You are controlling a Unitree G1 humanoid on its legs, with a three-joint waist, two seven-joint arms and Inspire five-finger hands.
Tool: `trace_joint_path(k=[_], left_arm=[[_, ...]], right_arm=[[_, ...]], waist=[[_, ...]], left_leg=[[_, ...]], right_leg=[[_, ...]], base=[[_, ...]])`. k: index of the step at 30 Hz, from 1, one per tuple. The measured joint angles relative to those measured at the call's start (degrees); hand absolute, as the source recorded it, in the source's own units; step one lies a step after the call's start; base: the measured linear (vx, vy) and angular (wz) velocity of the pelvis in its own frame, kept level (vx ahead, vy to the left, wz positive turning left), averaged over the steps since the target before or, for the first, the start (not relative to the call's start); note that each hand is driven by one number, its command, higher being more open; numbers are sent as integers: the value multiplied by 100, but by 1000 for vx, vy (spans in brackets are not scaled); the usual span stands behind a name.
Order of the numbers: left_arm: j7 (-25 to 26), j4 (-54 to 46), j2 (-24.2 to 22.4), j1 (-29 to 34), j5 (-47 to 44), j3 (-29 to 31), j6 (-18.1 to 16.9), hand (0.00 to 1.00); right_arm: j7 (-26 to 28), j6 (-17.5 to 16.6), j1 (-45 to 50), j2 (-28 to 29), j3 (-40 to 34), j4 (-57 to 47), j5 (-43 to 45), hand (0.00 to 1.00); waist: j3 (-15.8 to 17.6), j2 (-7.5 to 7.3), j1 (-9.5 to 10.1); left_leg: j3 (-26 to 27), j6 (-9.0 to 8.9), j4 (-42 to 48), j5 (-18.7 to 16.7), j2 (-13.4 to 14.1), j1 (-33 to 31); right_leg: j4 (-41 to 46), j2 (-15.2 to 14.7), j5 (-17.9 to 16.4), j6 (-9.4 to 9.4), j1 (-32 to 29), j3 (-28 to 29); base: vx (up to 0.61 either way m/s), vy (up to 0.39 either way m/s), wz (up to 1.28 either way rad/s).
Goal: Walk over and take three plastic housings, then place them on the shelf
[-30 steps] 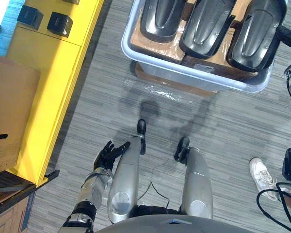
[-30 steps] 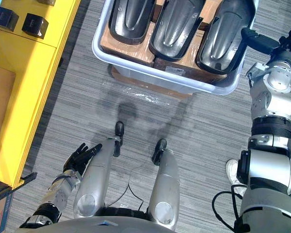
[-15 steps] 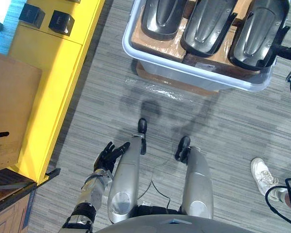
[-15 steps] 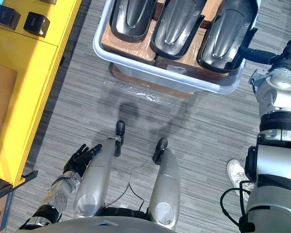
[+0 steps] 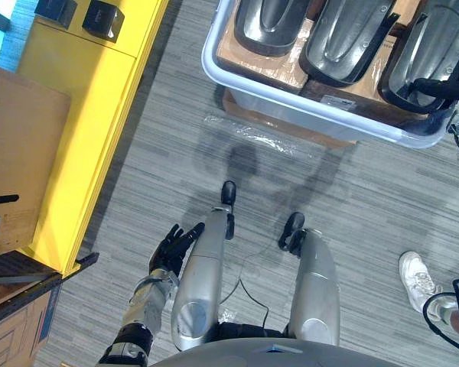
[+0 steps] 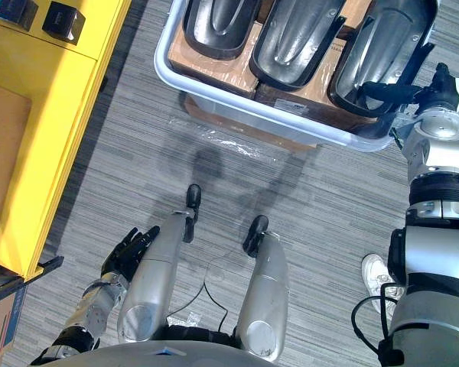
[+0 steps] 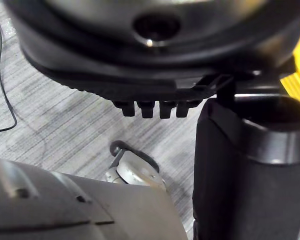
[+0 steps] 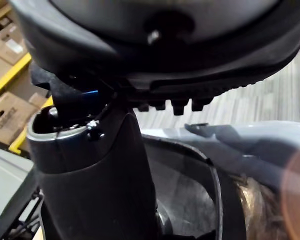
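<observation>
1. The floor (image 5: 176, 153) is grey carpet with a fine streaked weave.
2. The shelf (image 5: 92, 99) is on the robot's left, well apart from the pickup. It is painted yellow, flat and hard-edged, and a plain brown cardboard box (image 5: 19, 153) sits on it.
3. The bin (image 5: 321, 122) stands ahead. It is translucent white plastic with a rounded, rolled rim.
4. Three plastic housings (image 6: 294, 42) lie side by side in the bin on taped cardboard (image 6: 206, 69). They are dark, glossy, elongated shells with a raised rib down the middle.
5. The right hand (image 6: 390, 90) reaches across the bin's corner to the rim of the rightmost housing (image 6: 382, 46). Its fingers are extended and not closed on it.
6. The left hand (image 5: 172, 245) hangs low at the robot's side, with fingers relaxed and empty.
7. A person's white shoe (image 5: 418, 277) stands on the floor to the right.
8. Judgement: the first pickup is not yet in hand and nothing has been shelved. The next move calls for closing the fingers and thumb over the thin rim. The shell looks slick, so a shallow pinch may slip.
</observation>
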Motion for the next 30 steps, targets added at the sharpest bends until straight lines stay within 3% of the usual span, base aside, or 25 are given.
trace_joint_path(k=[1,18,25,30], left_arm=[[-3,0,-3,0,1,0,-3,100],[48,88,14,35,28,-33,6,100],[46,121,69,60,10,-150,-4,100],[57,120,117,80,-20,-239,-9,100]], right_arm=[[0,0,7,0,0,0,-2,0],[-287,601,285,38,-83,517,-315,0],[-849,597,274,143,-188,503,-496,0],[-1652,431,350,257,-562,474,-501,0]], waist=[[0,0,9],[-9,-13,50],[-10,-15,60],[-11,-16,39]], left_leg=[[-15,-4,8,-3,-5,-5],[-138,9,-161,14,24,319],[-33,19,-299,49,28,548],[43,33,-383,39,33,722]], right_leg=[[-1,-3,-10,-3,2,-12],[-317,88,15,28,479,-209],[-529,96,68,68,718,-201],[-628,98,83,92,876,-176]], base=[[-11,-26,6],[-2,-29,3],[21,-5,-1],[16,-8,-3]])
